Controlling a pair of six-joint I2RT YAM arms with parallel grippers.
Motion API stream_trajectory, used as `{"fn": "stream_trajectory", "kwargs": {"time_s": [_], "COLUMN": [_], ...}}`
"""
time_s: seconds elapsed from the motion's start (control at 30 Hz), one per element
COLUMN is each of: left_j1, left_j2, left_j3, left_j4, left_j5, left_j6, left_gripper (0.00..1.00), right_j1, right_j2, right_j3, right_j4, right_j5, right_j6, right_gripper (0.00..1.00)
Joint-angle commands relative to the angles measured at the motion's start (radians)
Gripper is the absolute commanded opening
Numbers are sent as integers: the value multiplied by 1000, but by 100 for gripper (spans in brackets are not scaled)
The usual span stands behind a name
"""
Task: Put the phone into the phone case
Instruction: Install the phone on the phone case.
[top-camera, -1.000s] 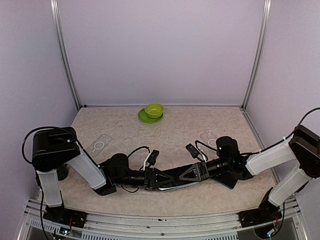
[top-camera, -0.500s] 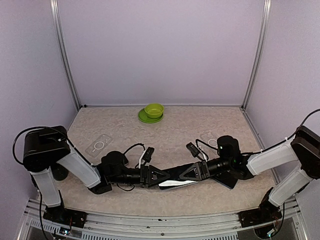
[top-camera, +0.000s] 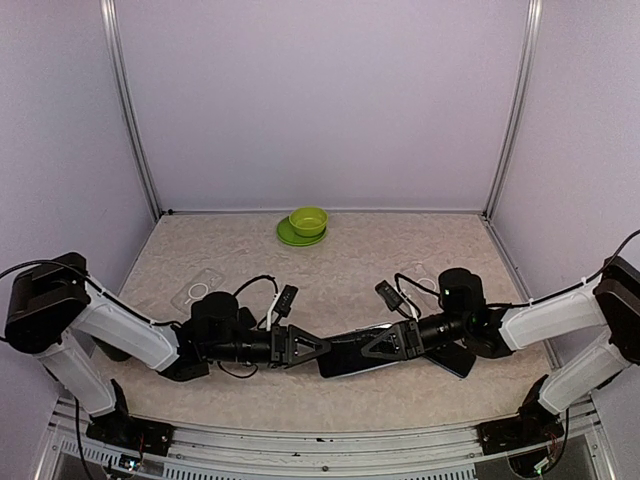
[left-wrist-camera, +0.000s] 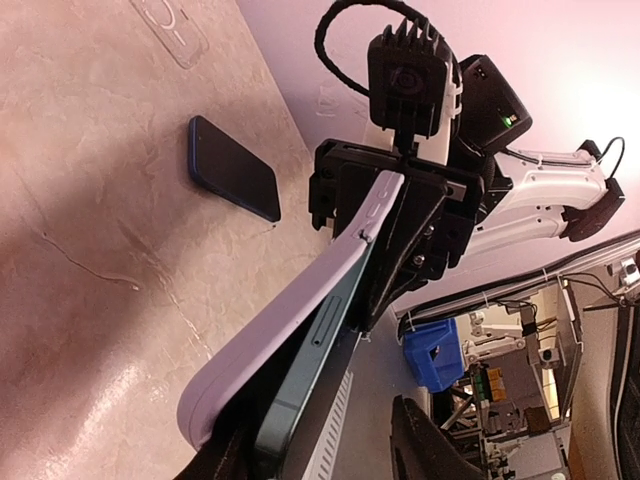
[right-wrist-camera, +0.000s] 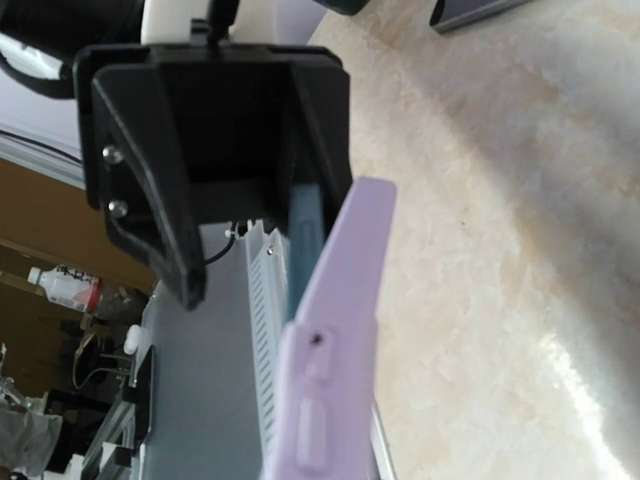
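Note:
A lilac phone case (top-camera: 350, 356) with a dark teal phone (left-wrist-camera: 300, 385) lying in it hangs well above the table between both arms. At its near end the phone's edge stands slightly out of the case (left-wrist-camera: 290, 325). My right gripper (top-camera: 375, 348) is shut on the far end of the case and phone, seen head-on in the left wrist view (left-wrist-camera: 385, 215). My left gripper (top-camera: 305, 349) is open; its fingers (left-wrist-camera: 430, 450) stand wide, with the near end of the phone between them, close to the left finger. In the right wrist view the case (right-wrist-camera: 340, 330) runs down the middle to the bottom edge.
A second dark blue phone (top-camera: 455, 360) lies on the table under the right arm. Clear cases lie at the left (top-camera: 197, 290) and the right (top-camera: 415, 272). A green bowl on a green plate (top-camera: 308, 221) stands at the back wall.
My left gripper has opened and moved slightly to the left, with the phone's end still between its fingers. The right gripper still holds the case and phone, in about the same place.

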Motion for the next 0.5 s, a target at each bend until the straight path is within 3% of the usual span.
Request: {"fn": "stream_trajectory", "kwargs": {"time_s": [0.0, 0.47], "left_j1": [9, 7], "left_j2": [-78, -200], "left_j3": [1, 4], "left_j4": [-97, -251], "left_j5": [-37, -89], "left_j6": [79, 171], "left_gripper": [45, 47], "right_j1": [-14, -14], "right_j2": [-40, -118], "right_j3": [-7, -8], "right_j4": [-56, -139], "right_j5": [7, 6], "right_j6": [-53, -150], "right_gripper": [0, 0]}}
